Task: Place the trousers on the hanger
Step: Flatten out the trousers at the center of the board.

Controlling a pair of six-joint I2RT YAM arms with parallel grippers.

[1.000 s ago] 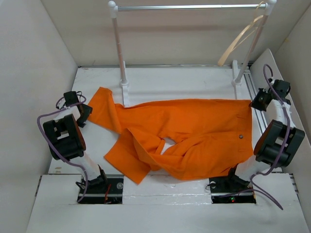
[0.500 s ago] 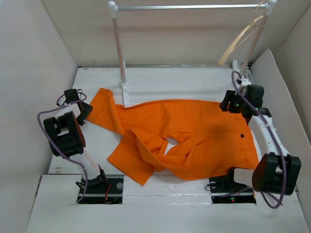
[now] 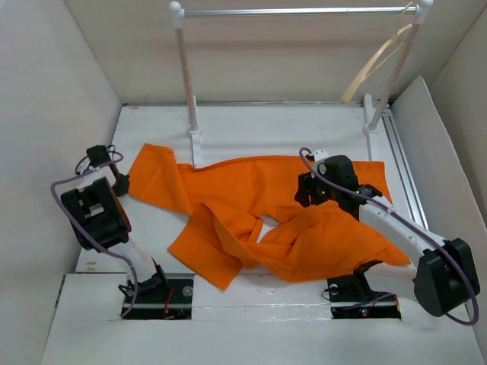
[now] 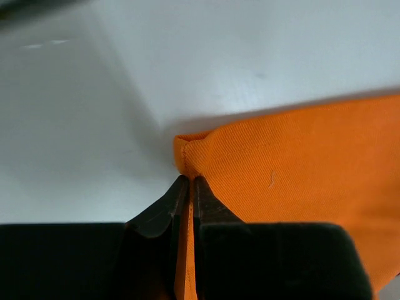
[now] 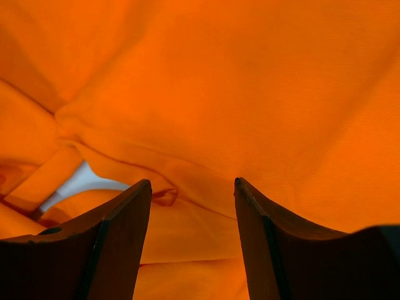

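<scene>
White tabletop (image 3: 251, 125), and the orange trousers (image 3: 228, 179) lie crumpled across it. My read: the left gripper (image 4: 189, 184) is pinched tight on a leg hem, the right gripper (image 5: 192, 187) hangs spread apart over the middle. The hanger (image 3: 377, 61) dangles way back on the rack (image 3: 297, 11), bare, so basically nothing's hung yet.

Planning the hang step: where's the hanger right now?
Top view, far right: the hanger hangs from the right end of the rack's silver bar, beside the right white post, beyond the trousers.
</scene>
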